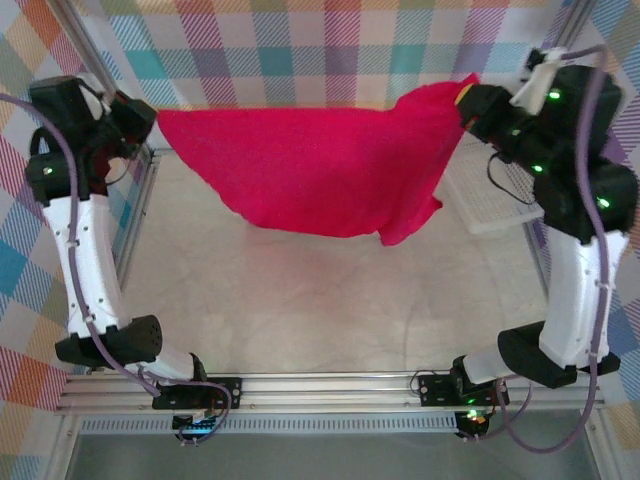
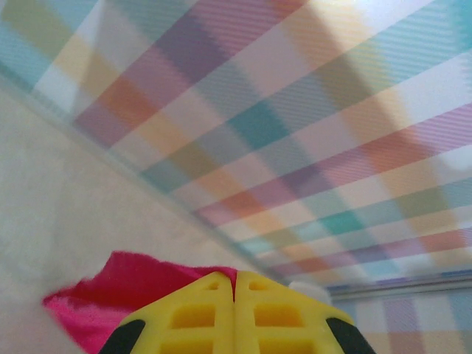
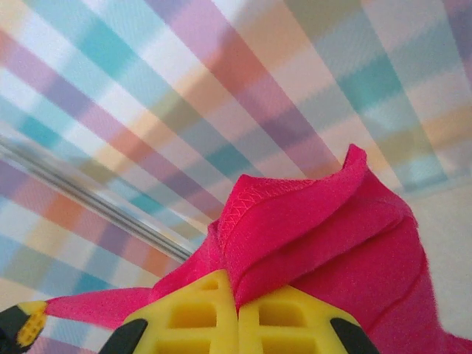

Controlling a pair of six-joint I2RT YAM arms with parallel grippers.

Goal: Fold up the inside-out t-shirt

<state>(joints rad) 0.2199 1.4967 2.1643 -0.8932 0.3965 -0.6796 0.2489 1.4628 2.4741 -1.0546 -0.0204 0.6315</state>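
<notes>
**A:** Shirt (image 1: 310,170), where is it?

**B:** In the air over the far half of the table (image 1: 300,310), strung between my 2 arms. Its top edge runs left to right and the rest sags below it.

**A:** Grippers?

**B:** My left gripper (image 1: 150,118) is clamped on the left corner. On its wrist view the yellow fingers (image 2: 195,317) meet, with red cloth just behind them. My right gripper (image 1: 465,100) pinches the right corner, and a stitched hem bunches up out of its closed jaws.

**A:** What does the next move turn on?

**B:** The long axis. It lies across the table, side to side along the back wall, with 1 end in each gripper, so neither arm is nearer. I judge both arms must lower together to lay it flat. The right side hangs lowest, just beside the basket (image 1: 490,205), so I'd watch that it doesn't drape there.
</notes>
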